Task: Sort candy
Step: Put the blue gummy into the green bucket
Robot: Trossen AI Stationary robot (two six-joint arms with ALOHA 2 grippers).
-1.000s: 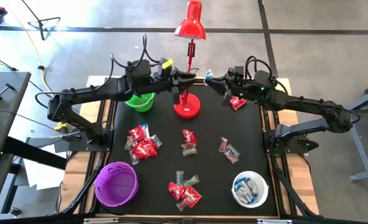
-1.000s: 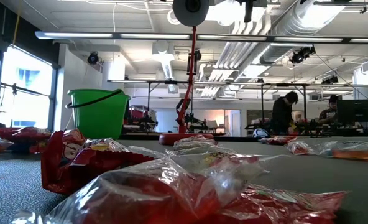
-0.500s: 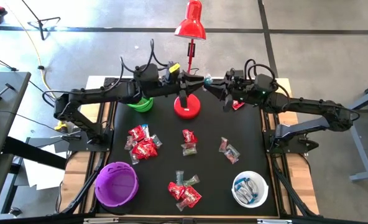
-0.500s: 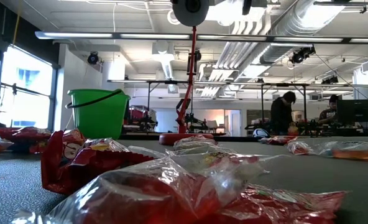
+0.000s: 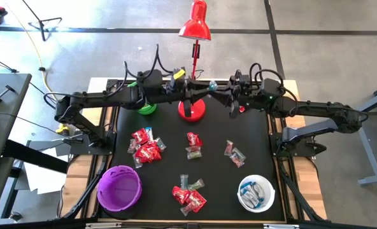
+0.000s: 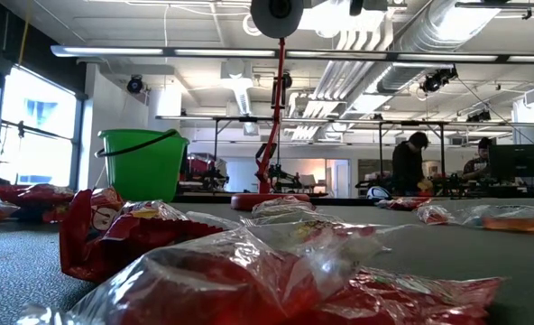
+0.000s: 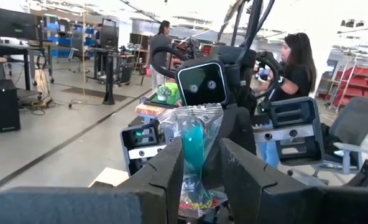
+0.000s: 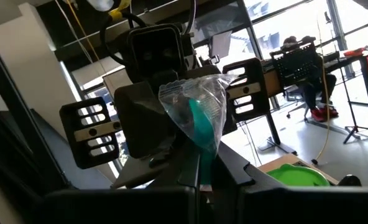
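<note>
Clear teal-centred candy [image 7: 193,152] pinched by right tool, left tool [image 7: 201,163] open around it, 12 o'clock above desk [image 5: 252,143].

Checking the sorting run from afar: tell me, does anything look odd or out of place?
Yes: both grippers meet in mid-air above the red lamp's base. The right gripper pinches the clear-wrapped teal candy, with the left gripper still open around it, a handover rather than a drop into a bowl.

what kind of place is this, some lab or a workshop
Most likely a robotics lab or workshop: an open hall with exposed ceiling ducts, rows of workbenches with monitors, and people working at stations behind the black table.
</note>
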